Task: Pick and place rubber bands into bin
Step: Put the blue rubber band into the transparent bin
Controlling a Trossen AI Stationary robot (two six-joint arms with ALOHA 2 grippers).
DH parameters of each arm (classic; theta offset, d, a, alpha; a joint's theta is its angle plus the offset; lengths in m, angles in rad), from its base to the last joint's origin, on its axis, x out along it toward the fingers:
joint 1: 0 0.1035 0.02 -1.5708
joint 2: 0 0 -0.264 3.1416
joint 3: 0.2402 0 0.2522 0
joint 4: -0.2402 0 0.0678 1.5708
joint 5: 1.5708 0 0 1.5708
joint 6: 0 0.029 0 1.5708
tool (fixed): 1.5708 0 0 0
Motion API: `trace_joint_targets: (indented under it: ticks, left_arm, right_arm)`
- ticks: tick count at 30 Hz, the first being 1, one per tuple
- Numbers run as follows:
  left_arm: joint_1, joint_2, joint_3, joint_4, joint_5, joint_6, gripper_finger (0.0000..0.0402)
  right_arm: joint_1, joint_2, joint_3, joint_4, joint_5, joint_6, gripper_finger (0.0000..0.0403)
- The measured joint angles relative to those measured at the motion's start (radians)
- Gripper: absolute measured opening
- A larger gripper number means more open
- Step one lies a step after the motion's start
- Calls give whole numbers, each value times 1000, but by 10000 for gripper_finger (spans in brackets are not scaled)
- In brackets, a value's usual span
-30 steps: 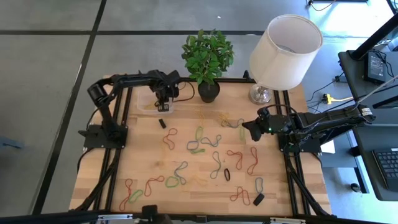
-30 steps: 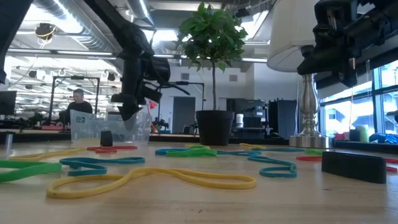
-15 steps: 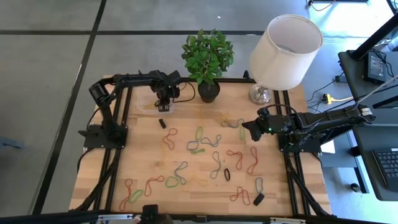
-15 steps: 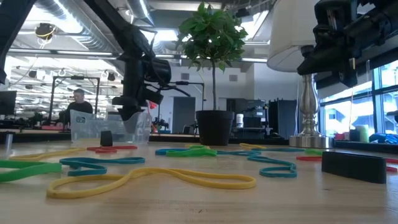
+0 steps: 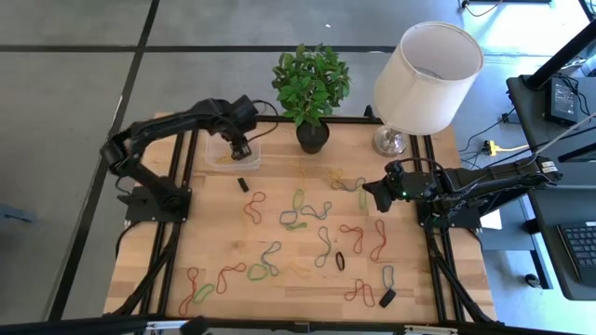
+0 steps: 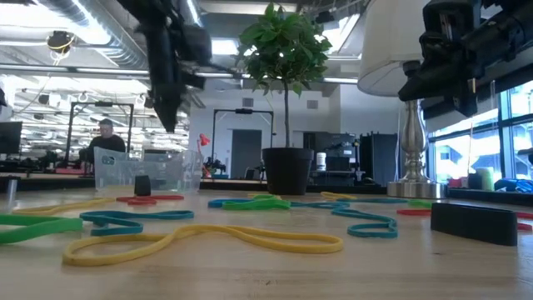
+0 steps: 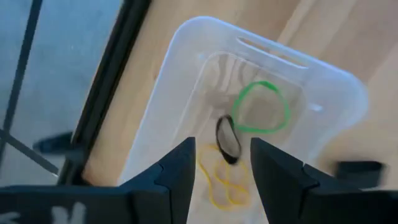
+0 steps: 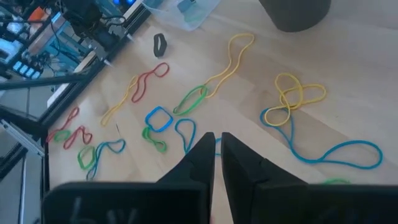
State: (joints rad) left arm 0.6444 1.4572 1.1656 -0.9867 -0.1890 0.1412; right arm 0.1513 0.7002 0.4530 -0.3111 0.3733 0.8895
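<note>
Inside bin (image 7: 186,81), apparently three bands (image 7: 260,107).

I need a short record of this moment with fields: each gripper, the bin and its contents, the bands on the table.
left gripper: open, empty, above the bin
right gripper: nearly shut, empty, hovering at the table's right side
bin contents: green band, yellow band, black band
loose rubber bands: many, scattered across the table

We see the bin (image 5: 231,153) at the table's (image 5: 214,237) far left, left of the plant pot (image 5: 313,138) — the lamp (image 5: 424,79) stands far right. Rubber bands (image 5: 298,209) lie scattered across the middle and near side — a few inside the bin.
</note>
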Motion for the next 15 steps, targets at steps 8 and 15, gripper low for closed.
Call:
trace_joint_targets:
  ticks: [8,15]
  left_arm:
    - [-147,-226,0,-59,18,-341,103]
    - [-425,-307,0,-58,-117,-586,9]
  right_arm:
    - [0,0,0,0,-7,-21,32]
    - [0,0,0,-1,-96,-89,32]
